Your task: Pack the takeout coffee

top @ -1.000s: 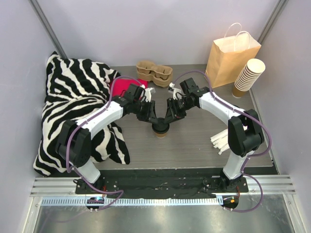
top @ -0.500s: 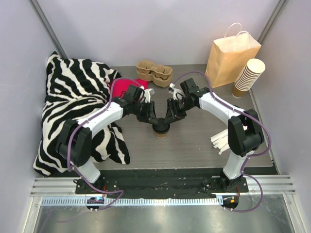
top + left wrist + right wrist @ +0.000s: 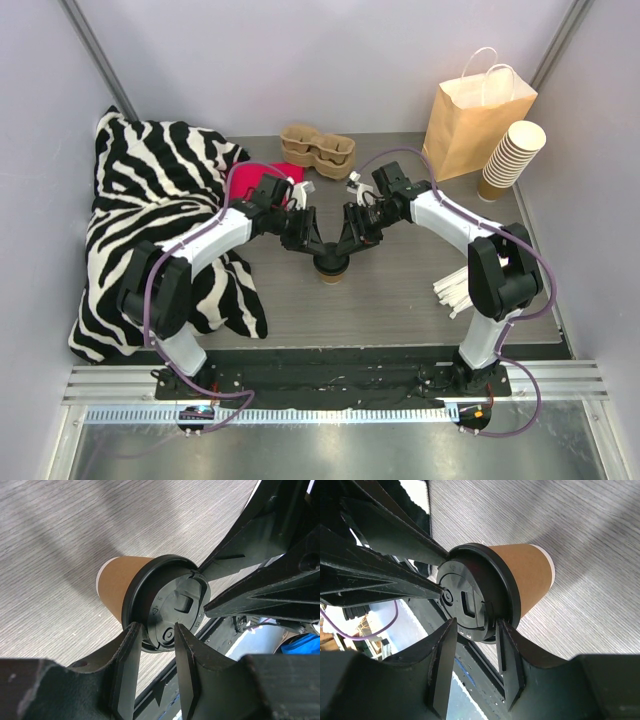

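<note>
The takeout coffee, a small tan cup with a black lid, stands upright mid-table. Both grippers meet over it from either side. My left gripper has its jaws partway apart, and their tips sit at the near rim of the lid: one by the rim's outer edge, the other on the lid's top. In its own view the left gripper clamps nothing. My right gripper stands the same way at the opposite rim, and this right gripper straddles the lid's edge above the cup.
A tan paper bag stands upright at the back right, beside a tilted stack of lidless cups. A pulp cup carrier lies at the back. A zebra cloth and a red item cover the left. White sticks lie at right.
Both grippers' jaws have spread slightly at the lid. The arms and the cup have hardly moved.
</note>
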Tool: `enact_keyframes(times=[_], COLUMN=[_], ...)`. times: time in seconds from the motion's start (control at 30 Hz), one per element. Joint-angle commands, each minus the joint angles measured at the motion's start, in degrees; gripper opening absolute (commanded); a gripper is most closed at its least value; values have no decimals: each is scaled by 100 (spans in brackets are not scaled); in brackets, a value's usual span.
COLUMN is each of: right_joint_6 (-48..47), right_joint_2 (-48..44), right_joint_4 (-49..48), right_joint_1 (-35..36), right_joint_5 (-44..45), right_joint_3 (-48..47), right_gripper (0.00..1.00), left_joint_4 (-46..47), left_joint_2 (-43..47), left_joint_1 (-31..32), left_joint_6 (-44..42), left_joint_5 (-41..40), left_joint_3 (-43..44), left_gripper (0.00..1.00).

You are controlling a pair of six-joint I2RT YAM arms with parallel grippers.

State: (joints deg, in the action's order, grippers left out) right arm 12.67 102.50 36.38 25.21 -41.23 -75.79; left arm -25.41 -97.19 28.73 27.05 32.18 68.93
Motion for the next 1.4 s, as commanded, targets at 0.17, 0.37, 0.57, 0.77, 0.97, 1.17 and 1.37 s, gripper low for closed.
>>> enact_keyframes(times=[0.17, 0.37, 0.57, 0.77, 0.97, 1.17, 1.37], right_joint_6=[-89, -63, -255, -440, -467, -195, 122], right_joint_2=[210, -317, -625, -547, -143, 253, 332], right_joint_4=[115, 220, 624, 660, 493, 90, -192], right_joint_1=[98, 98, 19, -271, -385, -385, -385], right_joint_5=[55, -210, -332, -447, -324, -482, -693], right_joint_3=[-102, 20, -147, -357, -841, -955, -727], right_gripper=[46, 61, 65, 62, 63, 78, 80], left_joint_4=[-43, -113, -26, -60, 148, 1054, 1494], left_joint_2=[-327, -415, -284, 173, 929, 1106, 754], left_joint_1=[-25, -157, -210, -298, -298, -298, -298], left_joint_6=[-244, -393, -411, -560, 17, 836, 1259], left_joint_5=[-397, -257, -55, 25, 103, 341, 420], left_joint_3=[-108, 393, 674, 561, -308, -1118, -1118], left_gripper=[38, 39, 43, 47, 47, 58, 64])
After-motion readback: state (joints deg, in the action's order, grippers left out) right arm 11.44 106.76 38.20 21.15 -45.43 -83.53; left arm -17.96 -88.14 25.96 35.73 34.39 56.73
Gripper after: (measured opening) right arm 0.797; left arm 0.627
